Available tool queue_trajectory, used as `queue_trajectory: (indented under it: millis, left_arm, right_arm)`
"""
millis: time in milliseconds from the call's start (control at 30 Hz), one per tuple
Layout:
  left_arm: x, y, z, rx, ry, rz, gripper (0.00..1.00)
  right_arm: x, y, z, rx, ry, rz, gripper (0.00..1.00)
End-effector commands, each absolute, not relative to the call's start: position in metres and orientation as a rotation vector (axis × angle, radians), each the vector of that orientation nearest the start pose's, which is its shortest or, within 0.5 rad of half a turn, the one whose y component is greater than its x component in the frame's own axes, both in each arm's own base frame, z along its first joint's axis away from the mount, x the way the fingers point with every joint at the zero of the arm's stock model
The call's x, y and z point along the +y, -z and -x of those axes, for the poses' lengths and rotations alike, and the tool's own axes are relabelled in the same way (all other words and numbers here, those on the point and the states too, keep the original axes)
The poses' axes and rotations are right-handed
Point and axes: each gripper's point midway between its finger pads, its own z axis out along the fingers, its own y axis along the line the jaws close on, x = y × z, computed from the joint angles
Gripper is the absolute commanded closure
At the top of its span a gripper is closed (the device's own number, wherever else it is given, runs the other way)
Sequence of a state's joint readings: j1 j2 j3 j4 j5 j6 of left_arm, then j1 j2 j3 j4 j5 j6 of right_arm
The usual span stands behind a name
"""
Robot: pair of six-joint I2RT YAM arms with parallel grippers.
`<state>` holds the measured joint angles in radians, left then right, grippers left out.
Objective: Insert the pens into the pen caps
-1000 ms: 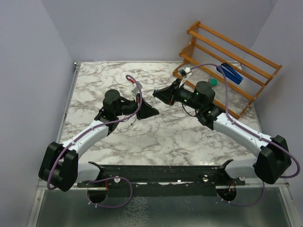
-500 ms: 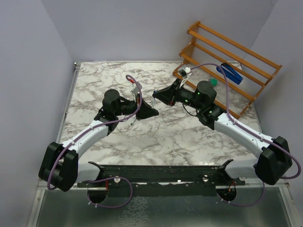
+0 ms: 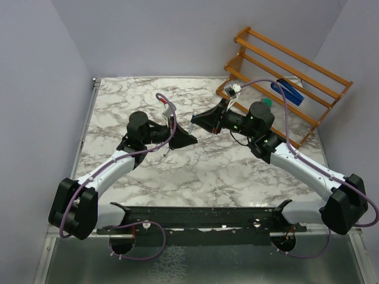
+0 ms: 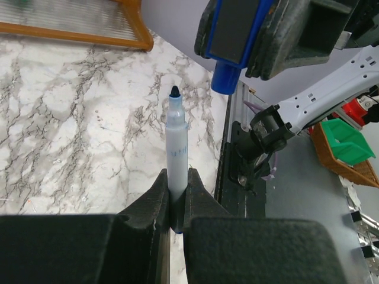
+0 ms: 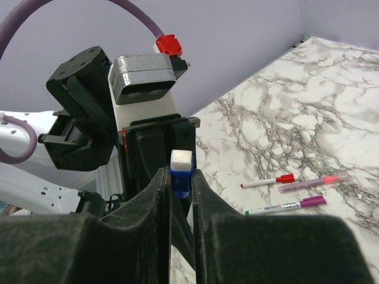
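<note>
My left gripper (image 4: 176,174) is shut on a pale grey-white pen (image 4: 176,145) that points away from the wrist, its dark blue tip (image 4: 175,92) bare. Just beyond and right of the tip hangs a blue pen cap (image 4: 225,77), open end toward the pen, a small gap between them. My right gripper (image 5: 180,174) is shut on this blue cap (image 5: 181,177), whose white end faces the camera. In the top view the left gripper (image 3: 188,140) and the right gripper (image 3: 198,121) meet nose to nose above the table's middle.
Three more pens lie on the marble: a red-ended one (image 5: 269,181), a pink one (image 5: 314,183) and a purple-ended one (image 5: 284,207). A wooden rack (image 3: 284,65) stands at the back right, with a blue object (image 3: 288,92) and a green block (image 3: 267,103).
The right arm has shifted slightly to the right and its gripper has tilted a little. The left arm has barely moved. Both grips are unchanged.
</note>
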<state>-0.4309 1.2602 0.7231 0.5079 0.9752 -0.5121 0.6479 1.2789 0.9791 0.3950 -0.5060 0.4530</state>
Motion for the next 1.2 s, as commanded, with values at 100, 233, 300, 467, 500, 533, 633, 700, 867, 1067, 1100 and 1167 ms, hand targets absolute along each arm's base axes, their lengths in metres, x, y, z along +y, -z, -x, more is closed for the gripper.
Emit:
queue_trajectory:
  millis: [100,233,300,467,500,533,633,700,867,1067,1100,1167]
  left_arm:
    - [-0.277,-0.255,-0.236,1.603,1.452,-0.772,1.00]
    - [-0.277,-0.256,-0.236,1.601,1.453,-0.774,1.00]
    - [-0.277,-0.257,-0.235,1.597,1.454,-0.778,1.00]
    - [-0.276,-0.258,-0.233,1.589,1.457,-0.789,1.00]
    - [-0.276,-0.258,-0.233,1.589,1.457,-0.791,1.00]
    - [-0.276,-0.257,-0.233,1.590,1.458,-0.791,1.00]
    - [-0.276,-0.258,-0.233,1.587,1.458,-0.796,1.00]
    - [-0.276,-0.257,-0.233,1.588,1.456,-0.795,1.00]
    - [-0.275,-0.256,-0.234,1.590,1.457,-0.797,1.00]
    - [-0.275,-0.255,-0.234,1.594,1.461,-0.799,1.00]
    - [-0.275,-0.255,-0.234,1.593,1.460,-0.799,1.00]
    - [-0.275,-0.255,-0.235,1.596,1.463,-0.799,1.00]
  right_arm:
    - [0.333,-0.346,-0.260,1.486,-1.281,0.635,0.99]
    - [0.333,-0.340,-0.262,1.498,-1.282,0.624,0.99]
    - [0.334,-0.336,-0.266,1.503,-1.271,0.610,1.00]
    - [0.331,-0.333,-0.280,1.492,-1.243,0.557,0.99]
    - [0.331,-0.335,-0.282,1.484,-1.244,0.553,0.99]
    - [0.332,-0.336,-0.283,1.479,-1.244,0.553,0.99]
    - [0.335,-0.338,-0.285,1.478,-1.252,0.561,1.00]
    - [0.336,-0.336,-0.285,1.481,-1.254,0.566,1.00]
    - [0.334,-0.333,-0.286,1.487,-1.245,0.552,1.00]
    - [0.329,-0.344,-0.289,1.443,-1.218,0.525,1.00]
    - [0.328,-0.346,-0.290,1.437,-1.210,0.518,1.00]
    - [0.326,-0.348,-0.292,1.427,-1.196,0.504,0.99]
